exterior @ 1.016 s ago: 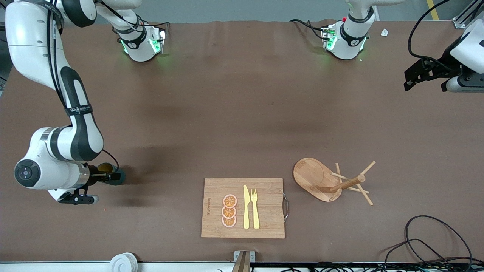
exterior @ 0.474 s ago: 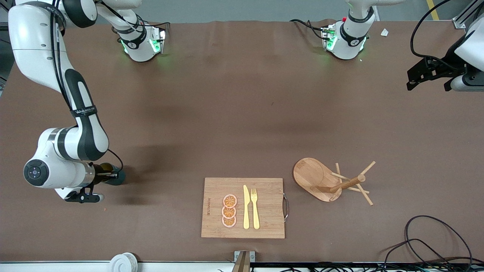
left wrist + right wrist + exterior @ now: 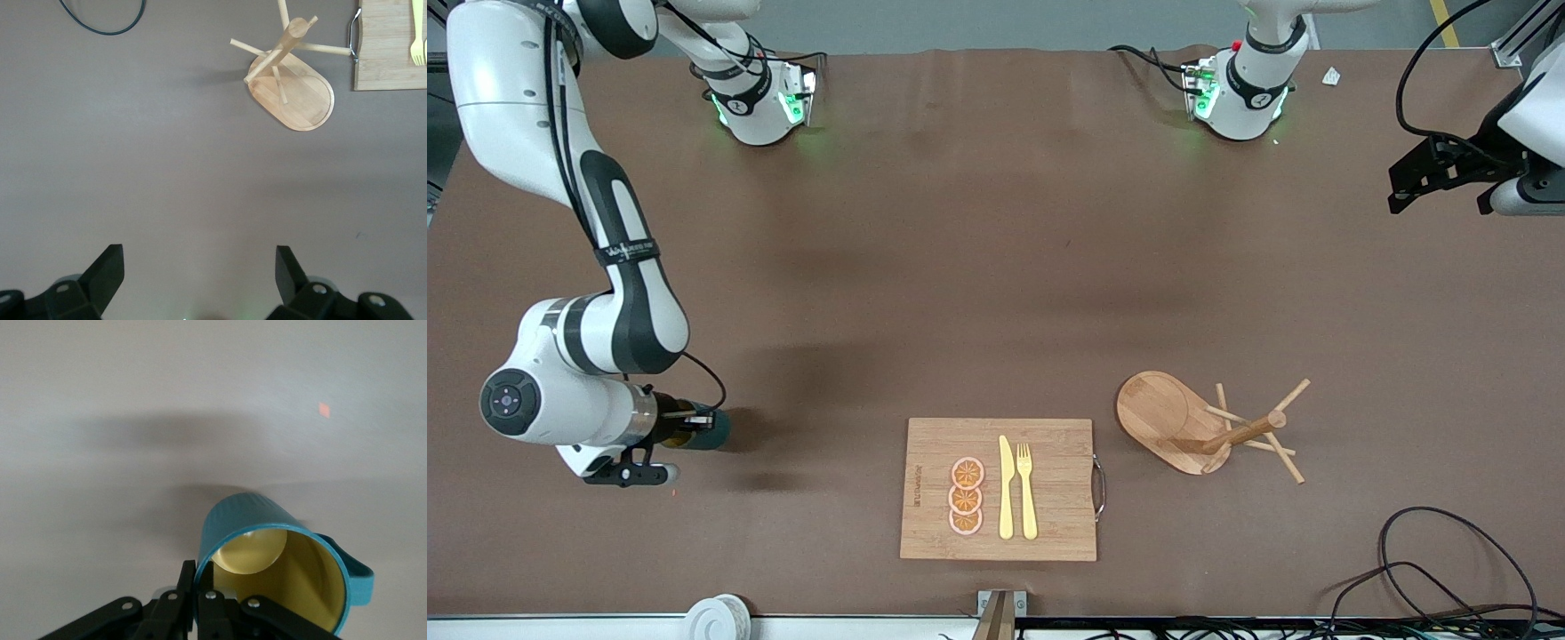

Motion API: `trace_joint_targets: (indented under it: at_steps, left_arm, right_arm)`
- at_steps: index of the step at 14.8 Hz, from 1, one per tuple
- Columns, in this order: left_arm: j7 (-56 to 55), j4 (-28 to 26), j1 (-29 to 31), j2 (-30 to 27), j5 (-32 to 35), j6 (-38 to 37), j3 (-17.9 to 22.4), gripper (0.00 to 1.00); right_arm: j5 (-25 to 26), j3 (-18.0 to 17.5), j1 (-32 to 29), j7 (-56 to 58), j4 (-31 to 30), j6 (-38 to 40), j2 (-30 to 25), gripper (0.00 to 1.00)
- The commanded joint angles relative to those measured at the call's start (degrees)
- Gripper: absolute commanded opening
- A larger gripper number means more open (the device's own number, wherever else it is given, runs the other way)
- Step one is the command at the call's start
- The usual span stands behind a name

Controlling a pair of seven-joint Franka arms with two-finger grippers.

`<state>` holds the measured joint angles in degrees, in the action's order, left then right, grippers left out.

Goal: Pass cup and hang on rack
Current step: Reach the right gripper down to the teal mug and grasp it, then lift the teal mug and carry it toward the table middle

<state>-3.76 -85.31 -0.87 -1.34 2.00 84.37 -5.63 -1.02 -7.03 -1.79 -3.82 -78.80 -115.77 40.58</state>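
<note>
Brown table (image 3: 996, 267): right gripper (image 3: 200, 577) clenched on cup (image 3: 283, 550) rim, thin wall pinch; may swing, slip. Left gripper (image 3: 200, 263) released, waiting; rack (image 3: 1209, 427) well apart.

A robotics lab: two arm bases (image 3: 760, 102) bolted onto a brown-covered table (image 3: 996, 267), loose cables (image 3: 1449, 569) at five o'clock.
</note>
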Motion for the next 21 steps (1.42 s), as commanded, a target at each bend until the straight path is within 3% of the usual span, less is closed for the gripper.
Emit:
trace_joint_targets:
  at_steps: [1, 4, 9, 11, 14, 18, 19, 20, 21]
  left_arm:
    - [0.4, 0.8, 0.1, -0.2, 1.1, -0.8, -0.2, 1.00]
    - [0.5, 0.8, 0.1, -0.2, 1.1, -0.8, -0.3, 1.00]
    - [-0.3, 0.8, 0.1, -0.2, 0.9, -0.8, -0.3, 1.00]
    - [-0.3, 0.8, 0.1, -0.2, 0.9, -0.8, -0.3, 1.00]
    - [0.1, 0.8, 0.2, -0.3, 1.0, -0.8, -0.2, 1.00]
    - [0.9, 0.8, 1.0, 0.3, 0.7, -0.8, -0.2, 1.00]
    - [-0.3, 0.7, 1.0, 0.3, 0.8, -0.7, -0.3, 1.00]
    - [-0.3, 0.7, 0.8, 0.8, 0.7, -0.7, -0.3, 1.00]
    - [-0.3, 0.7, 0.7, 1.1, 0.5, -0.7, -0.3, 1.00]
  right_arm:
    - [-0.2, -5.8, 0.8, -7.9, 1.2, 1.9, -1.3, 0.00]
    - [0.1, -10.1, 6.7, -23.3, 1.3, 2.1, -1.3, 0.00]
    - [1.1, -9.1, 24.2, -41.4, 4.5, -1.9, 0.5, 0.00]
    - [2.1, -6.2, 31.6, -43.9, 4.8, -4.9, 2.3, 0.00]
    - [2.7, 3.6, 45.1, -52.8, 11.5, -7.2, 8.1, 0.00]
    - [2.7, 4.7, 48.7, -55.9, 16.0, -7.5, 12.2, 0.05]
    - [2.7, 4.7, 48.7, -56.5, 16.0, -7.3, 12.2, 0.21]
    - [2.6, 4.7, 48.4, -56.5, 16.0, -7.0, 12.0, 0.53]
    - [2.7, 4.7, 47.8, -56.3, 16.0, -6.8, 11.5, 0.95]
